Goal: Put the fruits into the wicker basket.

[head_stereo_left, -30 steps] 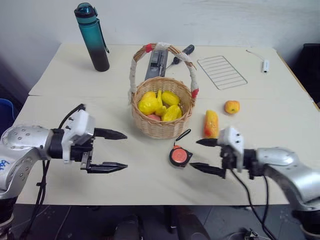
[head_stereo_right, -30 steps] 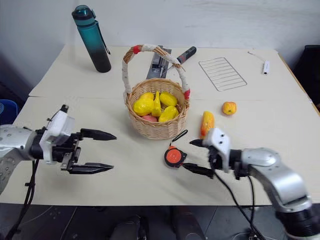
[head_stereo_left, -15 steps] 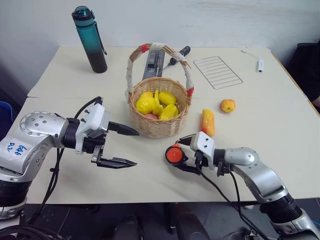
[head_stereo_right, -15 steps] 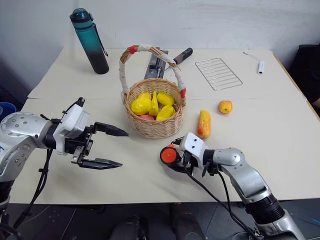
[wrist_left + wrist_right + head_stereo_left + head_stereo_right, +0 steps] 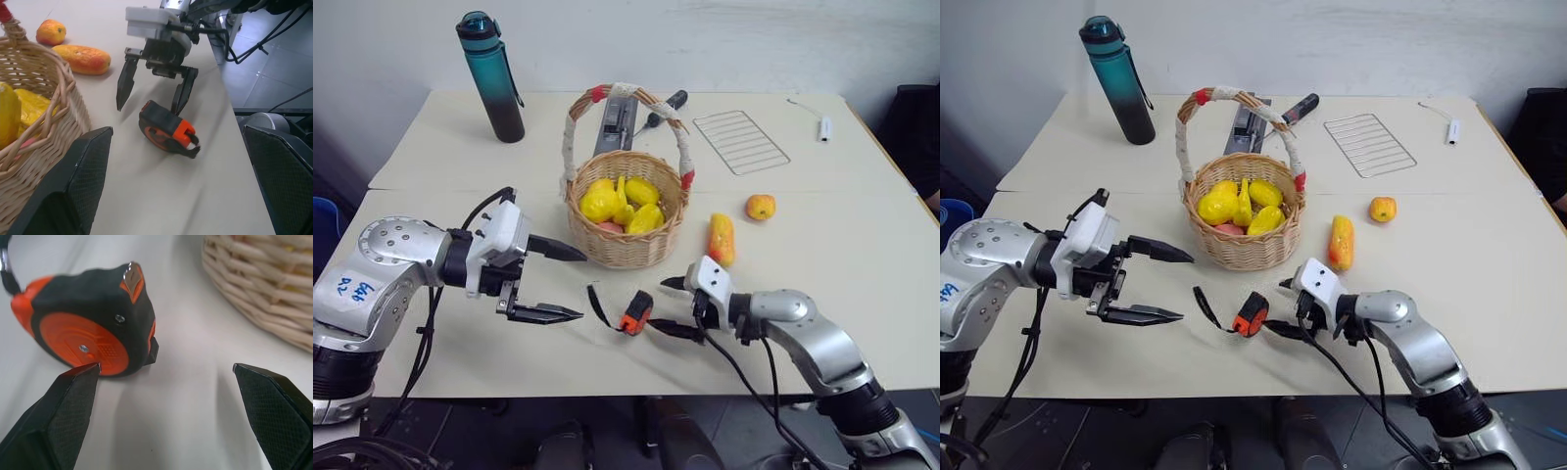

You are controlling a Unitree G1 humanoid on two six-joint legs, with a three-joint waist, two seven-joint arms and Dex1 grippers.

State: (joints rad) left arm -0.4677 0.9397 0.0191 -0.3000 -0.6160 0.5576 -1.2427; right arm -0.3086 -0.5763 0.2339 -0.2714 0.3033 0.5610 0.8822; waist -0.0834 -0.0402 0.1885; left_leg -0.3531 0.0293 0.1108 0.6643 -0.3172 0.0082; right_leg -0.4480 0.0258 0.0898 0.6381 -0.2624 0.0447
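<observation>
Black-fingered right pincer (image 5: 668, 306) gapes low beside tape measure (image 5: 633, 312); left pincer (image 5: 558, 282) open.

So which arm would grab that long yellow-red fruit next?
Probably the right. Its open pincer sits close to the mango-like fruit, while the left pincer is across the wicker basket from it.

One basket (image 5: 628, 257) counted, two fruits outside it, a mango (image 5: 722, 240) and an apple (image 5: 761, 207), several yellow fruits (image 5: 625, 205) inside, one tape measure (image 5: 634, 313), one bottle (image 5: 493, 76), one wire rack (image 5: 741, 141), two grippers noted.
</observation>
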